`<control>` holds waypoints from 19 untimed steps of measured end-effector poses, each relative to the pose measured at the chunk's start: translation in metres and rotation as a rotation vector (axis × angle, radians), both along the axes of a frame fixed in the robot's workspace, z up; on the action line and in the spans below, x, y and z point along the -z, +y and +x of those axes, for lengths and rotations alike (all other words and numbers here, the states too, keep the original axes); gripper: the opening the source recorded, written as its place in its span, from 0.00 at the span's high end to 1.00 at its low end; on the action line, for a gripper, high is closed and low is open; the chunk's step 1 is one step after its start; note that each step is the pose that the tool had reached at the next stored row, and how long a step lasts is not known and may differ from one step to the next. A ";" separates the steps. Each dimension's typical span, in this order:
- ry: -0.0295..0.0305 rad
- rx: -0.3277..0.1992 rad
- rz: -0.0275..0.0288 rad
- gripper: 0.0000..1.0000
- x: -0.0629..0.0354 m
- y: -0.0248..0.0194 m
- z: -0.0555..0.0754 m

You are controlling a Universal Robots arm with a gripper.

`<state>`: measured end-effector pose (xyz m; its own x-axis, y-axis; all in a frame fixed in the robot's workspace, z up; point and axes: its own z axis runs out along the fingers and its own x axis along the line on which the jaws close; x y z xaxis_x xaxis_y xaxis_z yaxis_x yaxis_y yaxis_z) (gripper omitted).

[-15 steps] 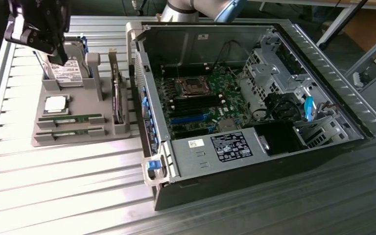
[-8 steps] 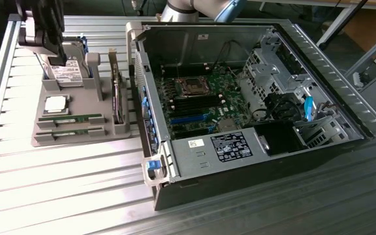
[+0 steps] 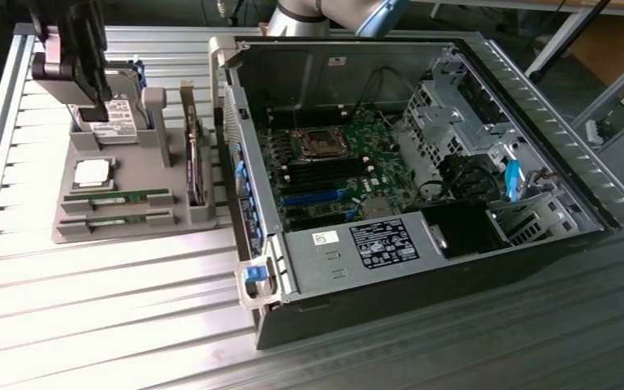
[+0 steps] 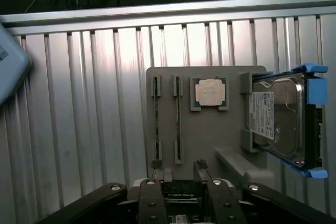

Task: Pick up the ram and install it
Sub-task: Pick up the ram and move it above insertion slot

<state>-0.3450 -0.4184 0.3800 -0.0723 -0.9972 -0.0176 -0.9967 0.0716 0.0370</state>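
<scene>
- Item: ram (image 4: 178, 119), a long thin green board stick with small dark chips. It is one of two alike, and the second stick (image 4: 156, 121) lies parallel just beside it.
- Location: both sticks sit on edge in the slotted posts of a grey holder (image 3: 127, 162). The holder rests on the ribbed metal table (image 3: 127, 309), on the exterior view's left of the open computer case (image 3: 572, 187).
- Neighbours on the holder: a square processor chip (image 4: 210, 92) sits just beside the ram. A hard drive (image 4: 278, 121) in blue rails stands at the far end, well apart from it.
- Handling, as judged:
  - It is light and stiff along its length, but thin enough to crack if twisted or bent.
  - The chips and the contact edge look fragile (best left untouched).
  - The flat faces are smooth and could slip under a weak pinch.
- Where to hold, as judged: across the two flat faces near mid-length. The posts leave that stretch bare, and the stick would hang level there.
- Gripper (image 4: 179, 170): the fingers are spread apart with nothing between them.
- Ram relative to the gripper:
  - In the exterior view the gripper (image 3: 93, 96) hangs above the hard-drive end of the holder, clear of it.
  - The ram lies lower, toward the opposite end, with no contact.
  - In the wrist view the gap between the fingers lines up roughly with the ram's long axis.
</scene>
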 end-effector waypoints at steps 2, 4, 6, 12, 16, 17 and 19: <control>-0.0001 0.000 0.0001 0.65 0.0081 -0.0003 -0.001; -0.0001 -0.001 0.0000 0.65 0.0171 -0.0008 -0.002; 0.0001 -0.002 -0.0001 0.65 0.0257 -0.0018 -0.003; 0.0001 -0.004 -0.0001 0.65 0.0551 -0.0094 -0.003; -0.0001 -0.005 0.0001 0.65 0.0752 -0.0179 -0.004; 0.0001 -0.006 0.0000 0.65 0.0777 -0.0200 -0.004; -0.0001 -0.011 0.0001 0.65 0.0864 -0.0241 -0.004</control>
